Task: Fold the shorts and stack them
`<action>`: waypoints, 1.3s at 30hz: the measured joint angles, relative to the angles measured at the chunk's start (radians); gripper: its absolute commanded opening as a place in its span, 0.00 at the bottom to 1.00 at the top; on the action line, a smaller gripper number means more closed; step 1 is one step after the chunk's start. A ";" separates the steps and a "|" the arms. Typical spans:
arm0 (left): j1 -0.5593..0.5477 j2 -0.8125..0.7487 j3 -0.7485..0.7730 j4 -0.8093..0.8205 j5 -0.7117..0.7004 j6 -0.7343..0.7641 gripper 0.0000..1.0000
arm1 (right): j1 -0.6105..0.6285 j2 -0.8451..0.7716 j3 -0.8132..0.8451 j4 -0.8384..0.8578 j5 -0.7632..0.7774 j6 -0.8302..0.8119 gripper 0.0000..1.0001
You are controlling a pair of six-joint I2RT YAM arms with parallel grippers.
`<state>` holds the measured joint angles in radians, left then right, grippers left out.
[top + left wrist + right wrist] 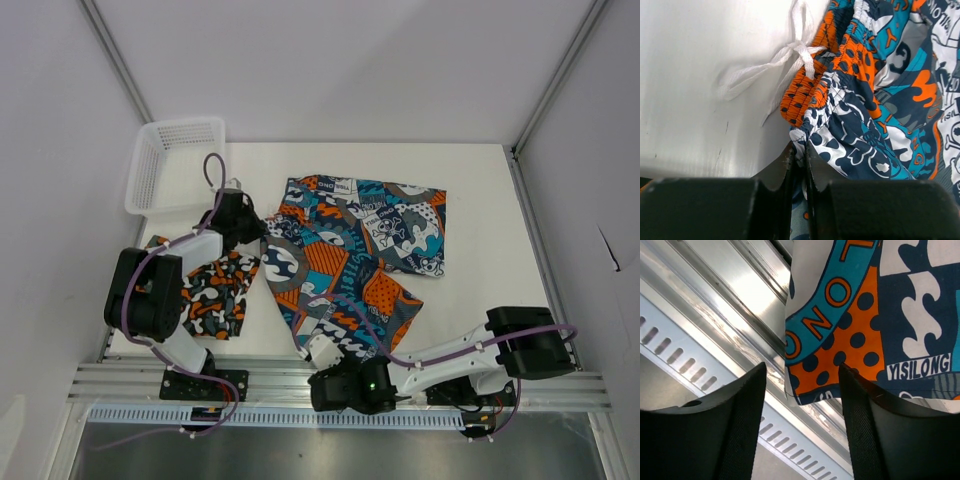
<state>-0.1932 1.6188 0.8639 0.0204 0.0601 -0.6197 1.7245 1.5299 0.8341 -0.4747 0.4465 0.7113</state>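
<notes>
Across the middle of the table [470, 300] lie the graphic shorts [350, 240], teal, orange, white and dark grey, spread flat with one leg reaching toward the near edge. The camouflage shorts [222, 295] sit bunched at the near left, beside the left arm's base and apart from the other pair. A white mesh basket [145, 175] stands at the far left corner.

From above, the left fingers [255, 228] meet the graphic shorts' left edge, but the grip itself is hidden. The left wrist view shows it: the left fingers [795, 165] are pressed together on a gathered fold of the elastic waistband, with the white drawstring [790, 55] trailing loose over bare table.

From above, the right fingers [322, 352] sit at the near hem. Only the right wrist view shows them [747, 400] spread apart, a hem corner hanging between them over the metal rail [740, 305].
</notes>
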 measured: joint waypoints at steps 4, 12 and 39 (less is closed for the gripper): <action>-0.005 0.011 0.015 -0.028 -0.015 0.012 0.16 | 0.006 0.000 0.001 -0.029 0.001 -0.008 0.12; -0.040 0.047 0.087 -0.135 -0.097 0.064 0.24 | 0.063 -0.055 0.003 -0.073 0.015 -0.027 0.00; -0.060 -0.158 -0.125 -0.124 -0.054 0.009 0.86 | 0.072 -0.732 -0.014 -0.496 0.170 0.209 0.00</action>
<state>-0.2535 1.4605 0.7387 -0.1040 0.0063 -0.6109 1.7969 0.7982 0.8204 -0.9707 0.6163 0.9199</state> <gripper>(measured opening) 0.875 0.003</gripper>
